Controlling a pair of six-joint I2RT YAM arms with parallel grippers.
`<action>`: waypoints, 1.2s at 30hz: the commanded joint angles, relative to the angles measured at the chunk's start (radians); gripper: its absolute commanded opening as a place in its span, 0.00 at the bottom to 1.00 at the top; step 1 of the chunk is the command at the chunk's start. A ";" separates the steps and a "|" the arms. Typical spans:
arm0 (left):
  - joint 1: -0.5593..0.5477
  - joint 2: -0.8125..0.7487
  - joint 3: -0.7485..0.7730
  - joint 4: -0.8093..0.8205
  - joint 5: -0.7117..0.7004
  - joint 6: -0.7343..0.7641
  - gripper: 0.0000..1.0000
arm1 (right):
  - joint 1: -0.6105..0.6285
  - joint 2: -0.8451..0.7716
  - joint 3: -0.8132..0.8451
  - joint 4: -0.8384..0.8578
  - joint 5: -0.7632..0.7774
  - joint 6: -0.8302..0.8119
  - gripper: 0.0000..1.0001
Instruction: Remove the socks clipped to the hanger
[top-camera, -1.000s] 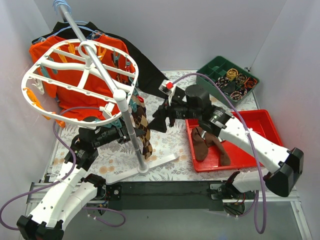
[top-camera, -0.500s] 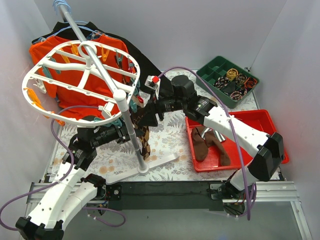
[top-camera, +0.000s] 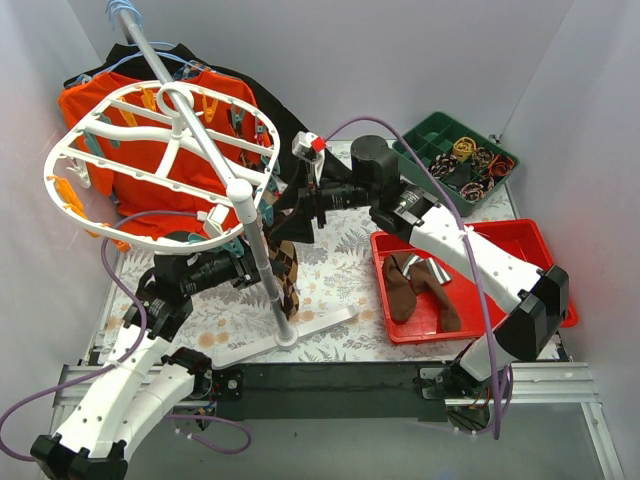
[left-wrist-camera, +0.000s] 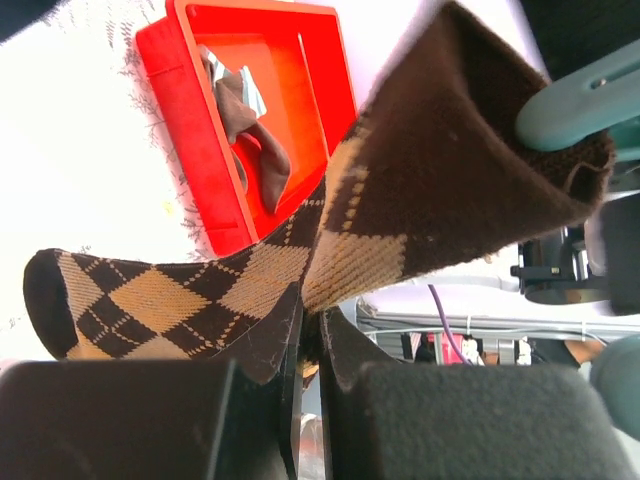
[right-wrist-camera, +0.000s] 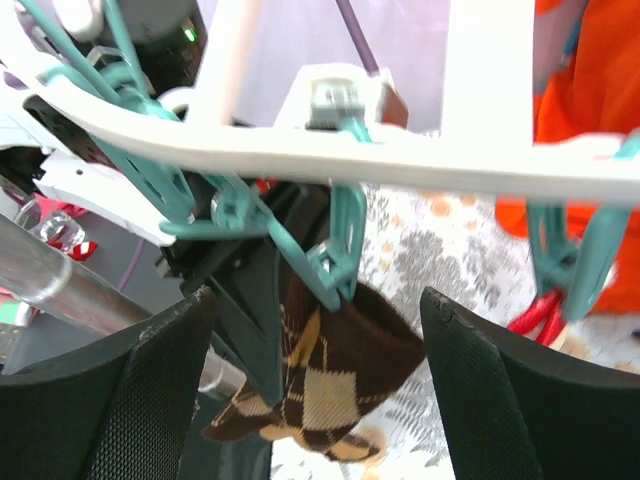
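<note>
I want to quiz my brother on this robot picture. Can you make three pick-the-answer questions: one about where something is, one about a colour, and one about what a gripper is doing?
1. Where do the plain brown socks lie?
A) in the green box
B) in the red tray
C) on the orange shirt

2. What colour is the clip holding the argyle sock?
A) teal
B) yellow
C) pink

3. How is the right gripper?
A) shut on a brown sock
B) resting in the tray
C) open

Answers:
1 B, they lie on the tray's red floor.
2 A, the right wrist view shows teal plastic pinching the sock's top.
3 C, its fingers stand wide apart.
</note>
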 joint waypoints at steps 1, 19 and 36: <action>-0.002 0.017 0.039 -0.018 0.063 0.024 0.00 | -0.018 0.029 0.095 0.063 -0.085 -0.044 0.88; -0.003 0.109 0.082 0.006 0.137 0.054 0.00 | -0.048 0.164 0.250 0.133 -0.279 -0.031 0.85; -0.003 0.107 0.063 0.020 0.138 0.047 0.00 | -0.049 0.159 0.184 0.249 -0.282 0.077 0.44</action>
